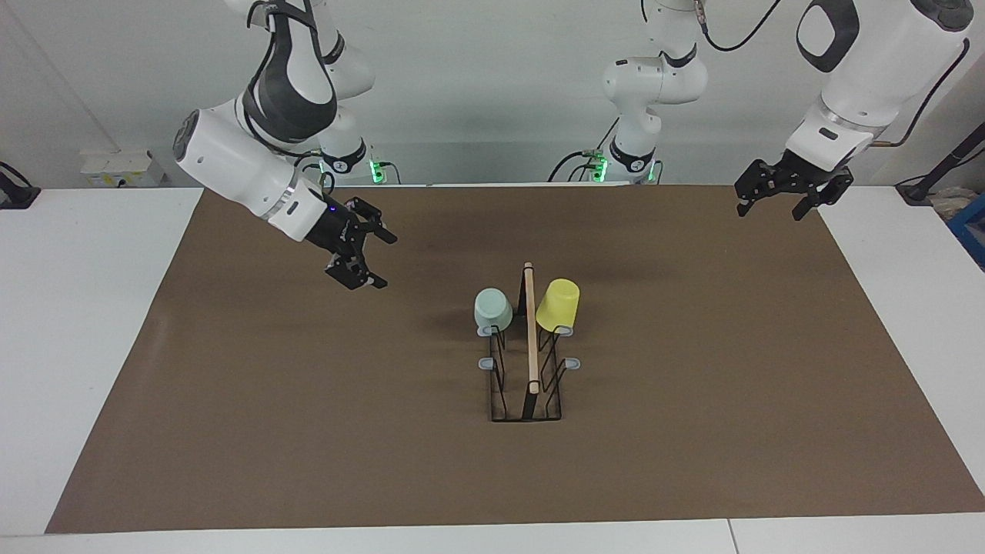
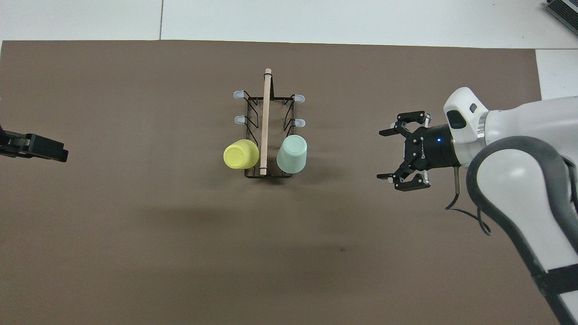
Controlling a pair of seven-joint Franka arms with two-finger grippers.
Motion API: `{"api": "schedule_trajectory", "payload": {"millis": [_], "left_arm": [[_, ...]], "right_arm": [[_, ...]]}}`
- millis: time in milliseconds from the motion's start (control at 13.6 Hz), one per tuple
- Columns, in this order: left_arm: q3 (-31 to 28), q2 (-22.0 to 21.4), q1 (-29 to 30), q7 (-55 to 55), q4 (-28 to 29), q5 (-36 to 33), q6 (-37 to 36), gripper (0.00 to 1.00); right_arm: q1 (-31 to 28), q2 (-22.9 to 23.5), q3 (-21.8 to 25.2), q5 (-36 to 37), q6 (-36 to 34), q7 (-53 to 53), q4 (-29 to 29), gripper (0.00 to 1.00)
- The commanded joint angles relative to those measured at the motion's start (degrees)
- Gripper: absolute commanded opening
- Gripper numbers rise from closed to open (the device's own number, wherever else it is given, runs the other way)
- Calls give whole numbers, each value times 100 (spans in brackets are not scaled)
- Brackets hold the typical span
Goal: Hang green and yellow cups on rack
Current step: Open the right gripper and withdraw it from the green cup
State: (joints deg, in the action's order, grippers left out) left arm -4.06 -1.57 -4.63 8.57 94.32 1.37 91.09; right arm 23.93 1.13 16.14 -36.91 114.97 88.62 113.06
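Note:
The black wire rack with its wooden rod [image 1: 531,338] stands mid-table; it also shows in the overhead view [image 2: 265,122]. The mint green cup [image 1: 493,309] hangs upside down on a prong at the rack's end nearest the robots, on the right arm's side, and shows in the overhead view [image 2: 291,154]. The yellow cup [image 1: 558,305] hangs upside down on the matching prong on the left arm's side [image 2: 241,154]. My right gripper [image 1: 383,261] is open and empty, in the air beside the rack toward the right arm's end [image 2: 380,155]. My left gripper [image 1: 772,210] is open and empty, raised over the mat's side.
A brown mat [image 1: 308,423] covers the white table [image 1: 77,346]. Several grey-capped prongs [image 2: 239,95] on the rack, farther from the robots than the cups, are bare. The left gripper [image 2: 34,146] shows only partly at the overhead view's edge.

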Motion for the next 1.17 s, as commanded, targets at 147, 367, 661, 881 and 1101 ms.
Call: {"api": "schedule_trajectory", "payload": {"millis": [147,367,661,881,1101], "left_arm": [[46,-160,85,-40,131,38,-57,100],[46,-133,85,-14,69,47,-66,100],[-7,-124,94,13,43,56,-48,100],[-24,-124,94,13,43,65,-83,100],[-24,-133,94,13,34,82,-83,100]], "right_arm": [[-108,19,-40,2043,-54,-2239,-284,100],[-432,2,-101,2469,-106,-3024,-328,100],[-1170,89,-496,2916,-1087,-4788,-1064,100],[-1583,186,-1023,3321,-1627,-6388,-1427,100],[-2066,186,-1515,3374,-1653,-7076,-1453,100]]}}
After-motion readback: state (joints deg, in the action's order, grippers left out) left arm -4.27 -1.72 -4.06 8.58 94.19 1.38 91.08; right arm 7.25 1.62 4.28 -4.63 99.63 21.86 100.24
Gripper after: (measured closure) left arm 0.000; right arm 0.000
